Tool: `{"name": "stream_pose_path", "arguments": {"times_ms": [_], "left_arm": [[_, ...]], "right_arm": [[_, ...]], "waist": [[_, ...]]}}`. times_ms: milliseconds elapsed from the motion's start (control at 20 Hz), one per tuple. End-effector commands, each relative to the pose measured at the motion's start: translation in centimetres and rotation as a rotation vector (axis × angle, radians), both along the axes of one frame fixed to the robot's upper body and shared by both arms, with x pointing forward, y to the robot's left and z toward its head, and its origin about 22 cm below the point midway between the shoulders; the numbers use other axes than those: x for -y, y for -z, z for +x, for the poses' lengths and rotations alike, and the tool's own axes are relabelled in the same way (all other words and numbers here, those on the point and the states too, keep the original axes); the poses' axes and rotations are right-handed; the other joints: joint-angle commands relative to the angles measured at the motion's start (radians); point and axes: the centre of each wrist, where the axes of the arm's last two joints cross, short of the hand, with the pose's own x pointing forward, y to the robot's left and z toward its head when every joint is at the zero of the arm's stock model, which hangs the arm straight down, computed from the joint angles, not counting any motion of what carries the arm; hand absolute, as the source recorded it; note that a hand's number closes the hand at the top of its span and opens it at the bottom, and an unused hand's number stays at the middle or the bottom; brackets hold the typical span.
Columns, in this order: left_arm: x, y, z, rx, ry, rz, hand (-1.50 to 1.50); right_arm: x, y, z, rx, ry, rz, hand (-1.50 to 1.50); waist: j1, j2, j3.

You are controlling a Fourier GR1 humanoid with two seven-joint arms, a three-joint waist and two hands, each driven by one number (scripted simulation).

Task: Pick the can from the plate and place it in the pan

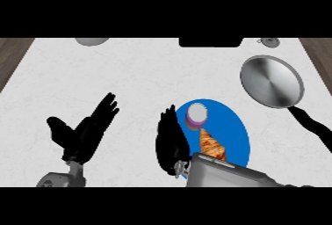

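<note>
The white counter [130, 70] spreads out under both of my hands. Far off from my fingers, up and to the right, lies the grey pan [271, 81], its black handle [314, 125] running down toward the right edge. Just to the right of my right fingers is the blue plate [235, 132]. My right forearm [224, 173] comes in over its lower part. My left hand [84, 132] shows well off to the left of the plate, fingers straight and spread, pointing up, holding nothing. My right hand [170, 143] sits at the plate's left rim, fingers long and fairly straight, close together, closed on nothing. The can [196, 117] stands on the plate just right of my right fingertips; whether they touch it I cannot tell. Below the can on the plate lies a croissant [212, 147].
</note>
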Motion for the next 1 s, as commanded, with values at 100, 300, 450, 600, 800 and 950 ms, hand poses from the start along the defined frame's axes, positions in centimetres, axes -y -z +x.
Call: {"name": "stream_pose_path", "arguments": {"times_ms": [100, 300, 450, 600, 800, 950], "left_arm": [[0.0, -1.2, -0.1, 0.015, 0.011, 0.008, 0.0], [1.6, -2.0, -1.7, 0.007, 0.016, -0.005, 0.0], [0.1, -1.1, -0.5, 0.014, -0.001, -0.008, 0.0], [0.5, -1.2, -1.3, 0.025, 0.007, 0.001, 0.0], [0.0, -0.1, -0.7, 0.01, 0.008, -0.001, 0.0], [0.8, -0.6, -0.1, -0.015, 0.005, 0.0, 0.0]], "right_arm": [[2.7, -0.1, 2.3, 0.036, 0.022, -0.021, -1.5], [3.4, 0.9, 2.3, 0.034, 0.004, -0.028, -1.5], [2.7, 1.2, 3.2, 0.042, 0.014, -0.021, -1.5], [2.0, 2.7, 4.3, 0.059, -0.001, -0.019, -1.5], [4.6, 2.4, 4.4, 0.034, -0.07, 0.017, 1.5], [3.0, 2.6, 5.9, 0.075, -0.163, -0.021, 1.5]], "waist": [[0.001, 0.0, 0.0], [0.004, -0.001, 0.0], [0.003, 0.0, 0.0], [0.008, 0.001, 0.0], [0.002, 0.001, 0.0], [0.009, 0.003, 0.0]]}}
